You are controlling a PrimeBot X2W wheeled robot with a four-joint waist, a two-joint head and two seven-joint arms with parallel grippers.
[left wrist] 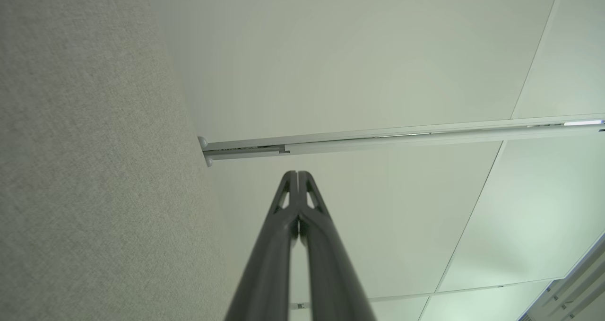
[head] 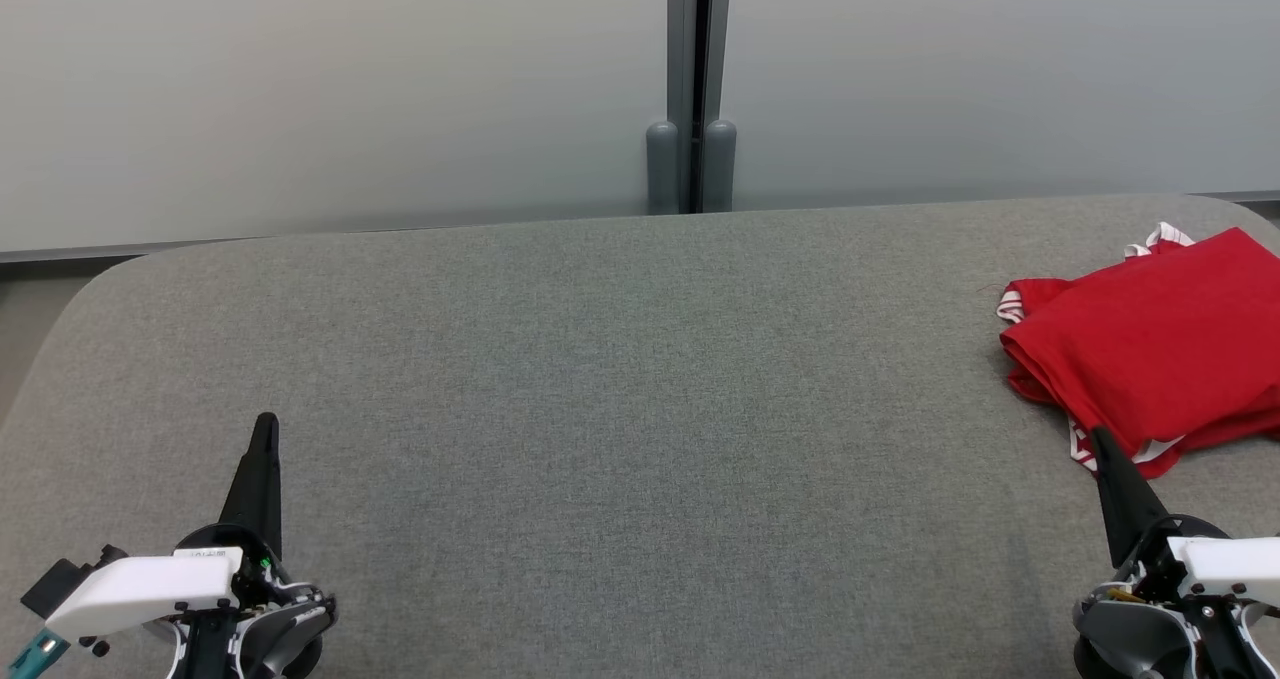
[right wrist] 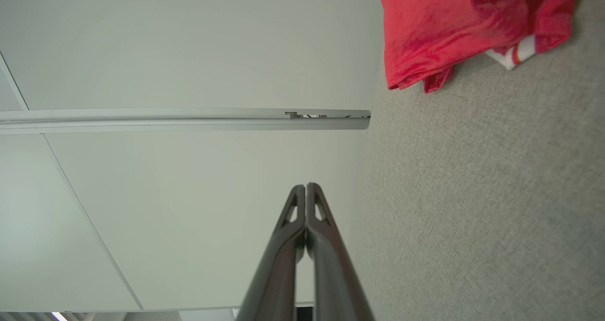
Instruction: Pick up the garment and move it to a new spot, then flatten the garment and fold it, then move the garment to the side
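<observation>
The left pincer (head: pixel 264 427) is sitting at the lower left of the head view, low over the counter (head: pixel 620 409), with its long dark fingers pointing away from the robot. The two fingers are pressing together along their length, leaving no gap at the tips, and they are gripping nothing. A white housing is showing at the wrist behind them.

The right pincer (head: pixel 1097 437) is sitting at the lower right in a mirrored pose, its tapered fingers angling slightly inward. These fingers are likewise pressing flat against each other and are holding nothing. In the right wrist view, a strip of bare counter is separating the tips from the garment.

The garment (head: pixel 1150 349) is lying at the far right of the counter, near its rounded corner and just beyond the right pincer. It is forming a compact folded stack of soft red fabric with layered edges, and red-and-white striped trim is peeking out at its sides.

The counter is showing a grey, finely woven textile cover with rounded corners. Behind it, smooth pale wall panels (head: pixel 300 89) are meeting at a dark vertical joint strip (head: pixel 697 79).
</observation>
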